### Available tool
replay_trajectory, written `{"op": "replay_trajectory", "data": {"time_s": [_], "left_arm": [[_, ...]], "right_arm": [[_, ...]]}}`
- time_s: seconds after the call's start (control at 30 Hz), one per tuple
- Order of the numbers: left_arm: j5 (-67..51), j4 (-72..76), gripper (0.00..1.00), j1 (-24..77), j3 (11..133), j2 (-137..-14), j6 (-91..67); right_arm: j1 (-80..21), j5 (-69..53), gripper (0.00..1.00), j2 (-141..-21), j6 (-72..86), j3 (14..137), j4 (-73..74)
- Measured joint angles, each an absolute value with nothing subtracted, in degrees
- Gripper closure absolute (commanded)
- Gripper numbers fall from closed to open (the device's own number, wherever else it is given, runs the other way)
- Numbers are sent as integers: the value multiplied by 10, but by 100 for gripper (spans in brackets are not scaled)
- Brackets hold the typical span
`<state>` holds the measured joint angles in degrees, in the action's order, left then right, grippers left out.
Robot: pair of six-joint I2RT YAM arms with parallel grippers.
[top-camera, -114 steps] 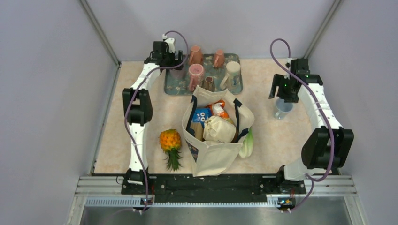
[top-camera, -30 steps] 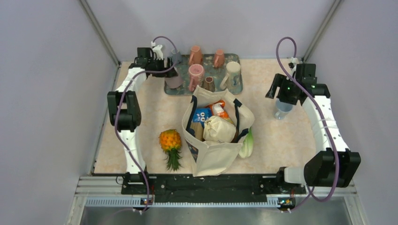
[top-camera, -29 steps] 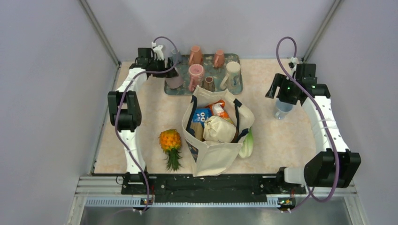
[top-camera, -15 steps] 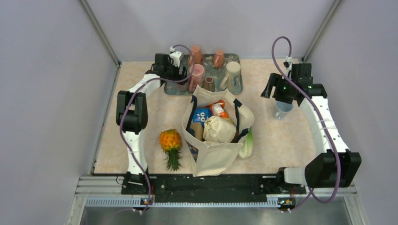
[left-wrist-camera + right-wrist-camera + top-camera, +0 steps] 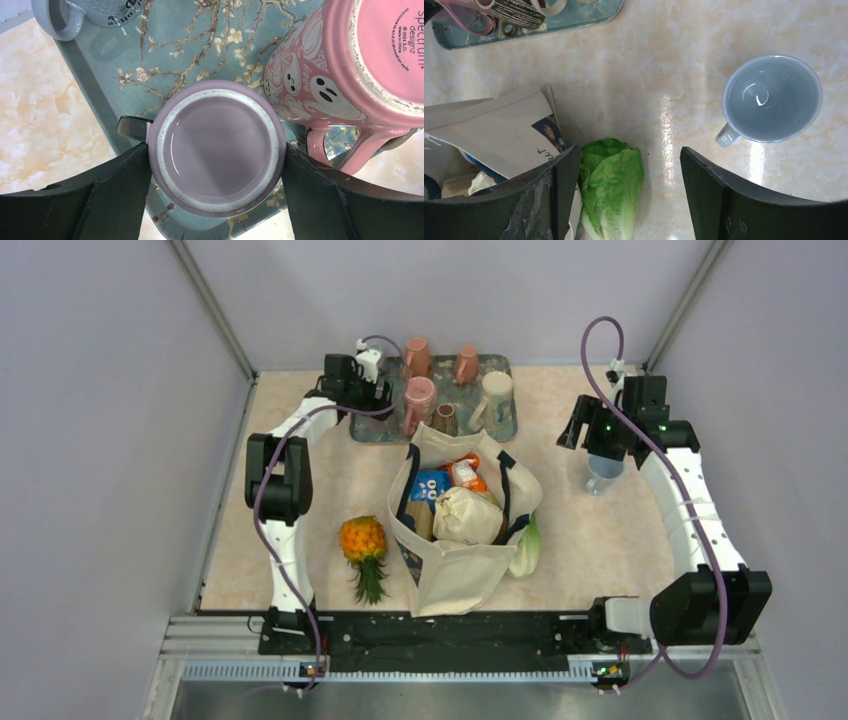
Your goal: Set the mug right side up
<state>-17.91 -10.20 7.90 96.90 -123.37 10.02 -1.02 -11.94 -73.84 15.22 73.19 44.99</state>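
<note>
A purple mug (image 5: 217,145) stands upside down, base up, on the left part of the floral teal tray (image 5: 165,55). Its dark handle (image 5: 131,127) points left. My left gripper (image 5: 216,150) points down at it at a slant, and both fingers (image 5: 120,185) touch the mug's sides. In the top view the left gripper (image 5: 372,398) covers the mug at the tray's left end. My right gripper (image 5: 624,190) is open and empty above the table. An upright pale blue mug (image 5: 772,97) stands to its right and also shows in the top view (image 5: 603,472).
A pink ghost mug (image 5: 350,65) stands upside down close on the right of the purple mug, and a grey mug (image 5: 100,12) lies beyond. Several more mugs (image 5: 494,395) share the tray. A full tote bag (image 5: 460,530), a pineapple (image 5: 363,545) and a lettuce (image 5: 611,185) lie mid-table.
My left arm shifted a little over the tray's left end. The right arm shifted only slightly.
</note>
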Motion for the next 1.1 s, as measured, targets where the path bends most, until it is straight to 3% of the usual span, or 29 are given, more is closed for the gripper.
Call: {"op": "replay_trajectory", "data": {"time_s": [0.1,0.63,0.73,0.87,1.0,1.1], "left_arm": [[-180,-103,1,79,970,-1234,104],[-186,-110,4,79,983,-1242,109],[-187,-125,18,79,1004,-1253,110],[-191,-146,48,79,1043,-1274,119],[-201,-157,100,79,1052,-1279,126],[-203,-158,100,79,1052,-1279,128]], "right_arm": [[-10,-119,27,-738,152,732,450],[-10,-119,27,-738,152,732,450],[-10,-119,27,-738,152,732,450],[-10,-119,27,-738,152,732,450],[-10,-119,27,-738,152,732,450],[-10,-119,27,-738,152,732,450]]}}
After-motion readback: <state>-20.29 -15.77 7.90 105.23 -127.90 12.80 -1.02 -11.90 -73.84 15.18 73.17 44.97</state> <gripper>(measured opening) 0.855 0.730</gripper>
